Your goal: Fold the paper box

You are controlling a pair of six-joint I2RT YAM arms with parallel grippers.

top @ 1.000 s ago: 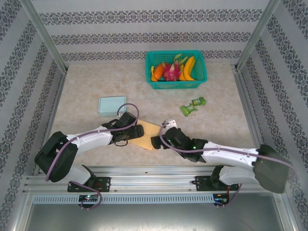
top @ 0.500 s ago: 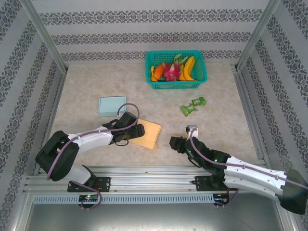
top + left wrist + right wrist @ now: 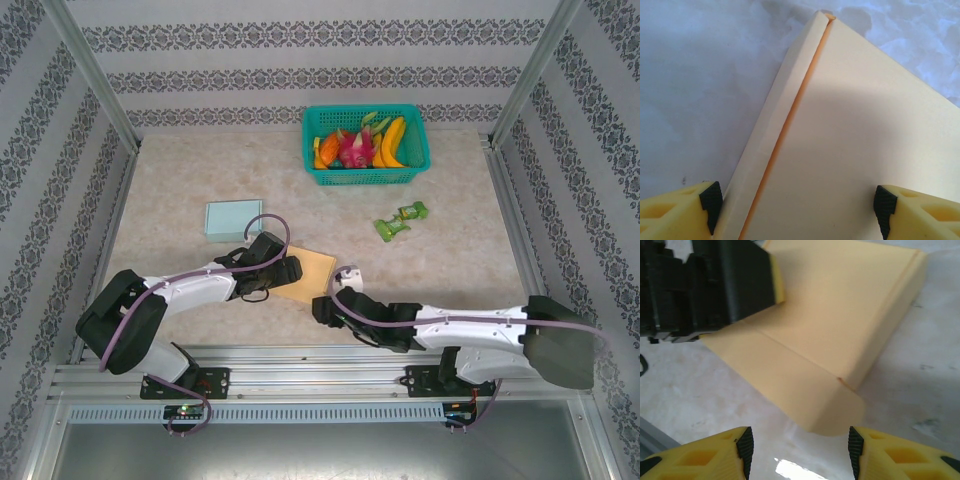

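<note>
Right hand point(image 3: 800, 442), released, faces the flap point(image 3: 810, 400); left hand point(image 3: 797, 205), spread, rests on the box point(image 3: 840, 305), which may slide if shoved.

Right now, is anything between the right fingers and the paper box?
Nothing visible. The right fingers stand apart just short of the paper box, and its rounded flap faces them across a strip of bare table. The left fingers sit on the box farther back, off that line.
</note>
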